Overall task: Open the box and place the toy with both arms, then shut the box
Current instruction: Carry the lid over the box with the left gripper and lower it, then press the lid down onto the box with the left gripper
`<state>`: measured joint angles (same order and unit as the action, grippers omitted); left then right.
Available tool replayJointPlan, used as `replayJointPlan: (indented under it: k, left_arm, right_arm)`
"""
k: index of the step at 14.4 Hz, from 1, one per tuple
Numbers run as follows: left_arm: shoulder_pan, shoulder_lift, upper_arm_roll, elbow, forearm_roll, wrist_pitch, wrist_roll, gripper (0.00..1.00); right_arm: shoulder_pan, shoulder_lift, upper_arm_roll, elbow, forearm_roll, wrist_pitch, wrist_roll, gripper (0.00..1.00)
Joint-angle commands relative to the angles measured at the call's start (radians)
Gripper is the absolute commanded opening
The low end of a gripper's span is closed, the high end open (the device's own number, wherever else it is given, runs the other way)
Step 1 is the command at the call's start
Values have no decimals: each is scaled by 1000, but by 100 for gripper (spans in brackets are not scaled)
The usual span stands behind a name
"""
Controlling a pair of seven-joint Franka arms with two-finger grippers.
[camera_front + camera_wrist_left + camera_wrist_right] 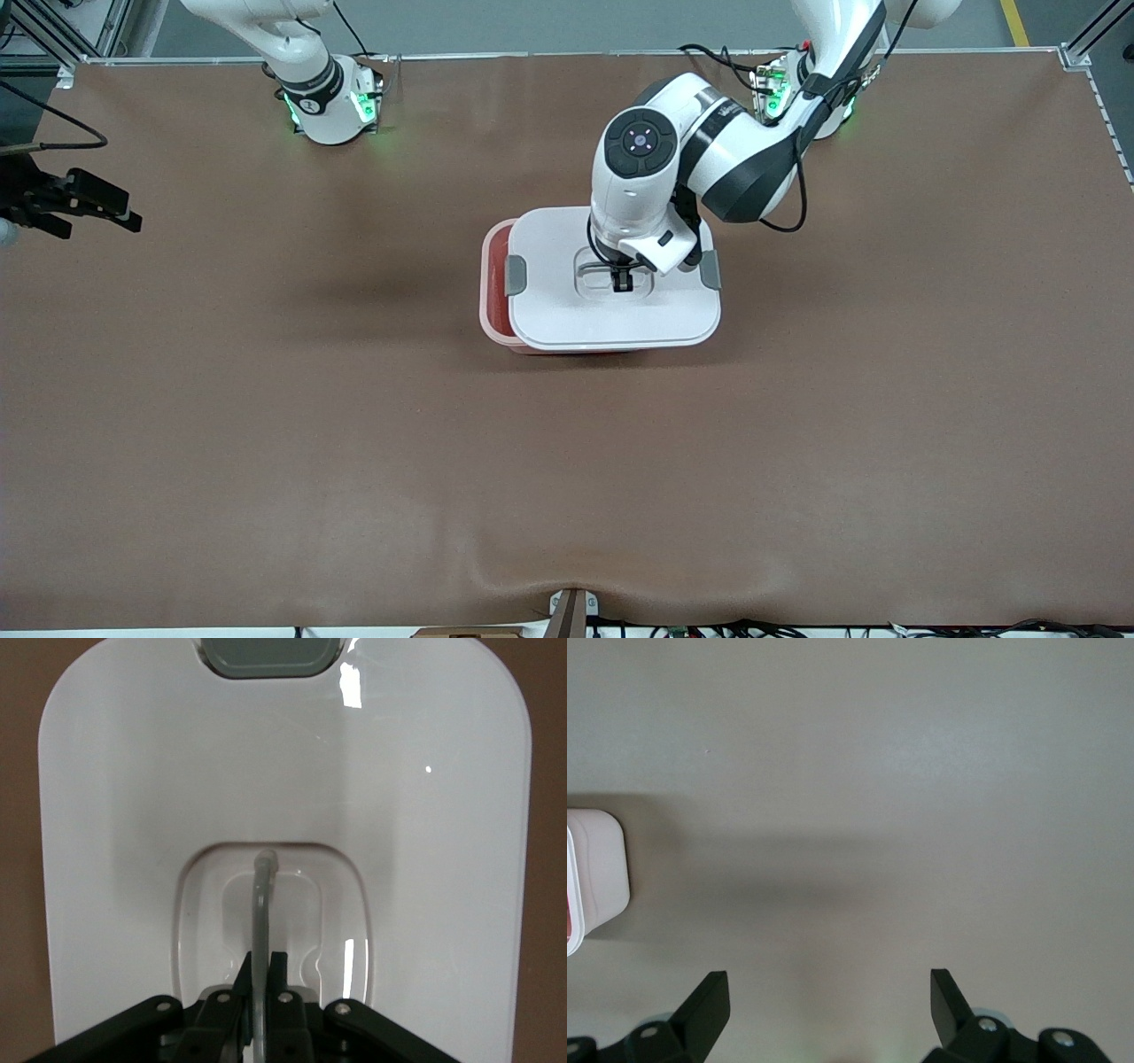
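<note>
Box: you see the pink tub standing at mid-tabletop, closer to the robots' edge than to the front-camera edge. Its white lid sits askew, shifted toward the left arm's end, exposing a strip of the tub's interior. Your left claw is clenched on the lid's grey handle. Your right claw hangs released over bare tabletop, waiting.

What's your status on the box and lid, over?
Left gripper fingers shut on lid handle. Lid sits offset over box, not seated. Right gripper open over bare table, waiting. Toy not visible.
</note>
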<state>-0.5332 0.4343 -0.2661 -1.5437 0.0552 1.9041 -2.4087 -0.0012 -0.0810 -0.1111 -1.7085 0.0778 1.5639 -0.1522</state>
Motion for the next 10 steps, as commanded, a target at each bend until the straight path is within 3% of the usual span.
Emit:
replayJointPlan:
  k: [1, 7, 10]
  left_arm:
    - [-48, 37, 7, 42, 89, 4, -111, 0]
    - [-86, 61, -1, 60, 107, 27, -148, 0]
    - [-97, 69, -2, 62, 103, 43, -148, 0]
  right_arm:
    - [-5, -46, 11, -36, 13, -7, 72, 100]
    - [-3, -13, 39, 70, -50, -76, 94, 100]
    - [-3, 12, 39, 82, -49, -27, 88, 100]
